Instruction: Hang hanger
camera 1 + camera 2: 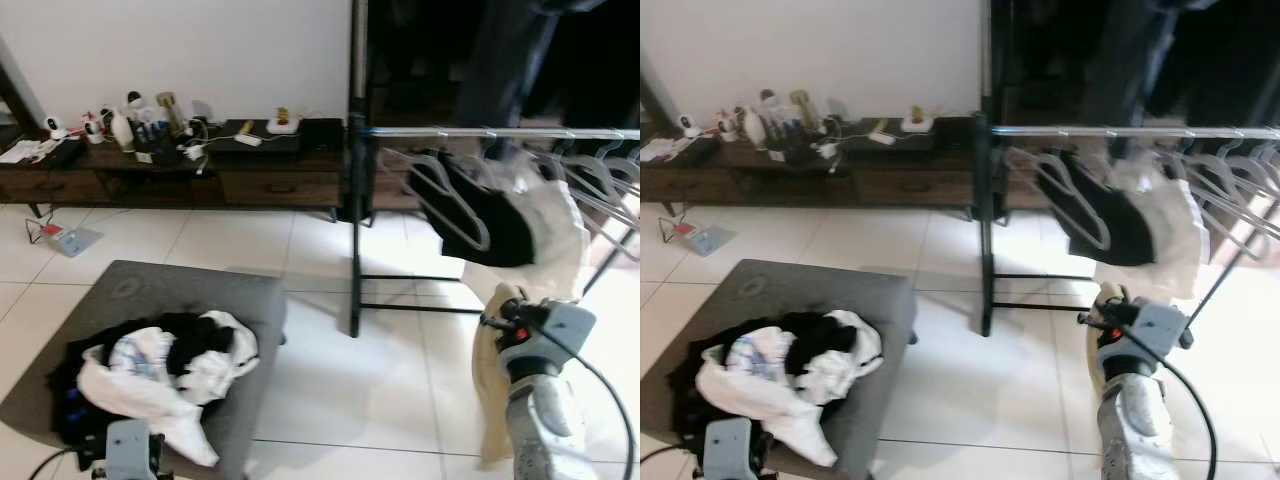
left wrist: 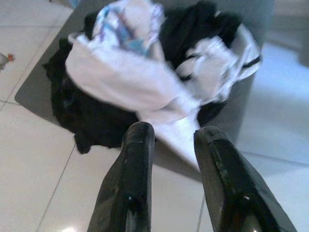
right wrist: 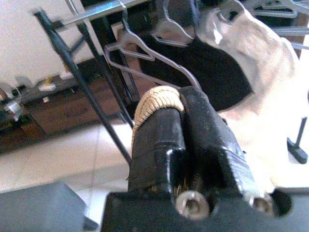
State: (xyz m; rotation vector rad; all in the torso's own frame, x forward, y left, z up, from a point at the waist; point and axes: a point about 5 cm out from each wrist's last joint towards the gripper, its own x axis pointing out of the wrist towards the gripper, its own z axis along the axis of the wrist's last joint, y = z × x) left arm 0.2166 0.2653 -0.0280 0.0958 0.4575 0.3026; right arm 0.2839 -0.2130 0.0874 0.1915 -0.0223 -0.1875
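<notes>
Both fingers of the right gripper point(image 3: 181, 104) were clamped on a cream garment point(image 1: 497, 380) — needed lifting up to the rail point(image 1: 500, 132) cleanly; left gripper point(image 2: 169, 140) idle, fingers apart.

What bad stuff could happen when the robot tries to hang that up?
1. The right gripper pinches only a small fold of the cream garment, which hangs low toward the floor, so it might slip out or drag.
2. The rail already holds many hangers, a black garment and a white garment, so the new piece could snag or knock one off.
</notes>
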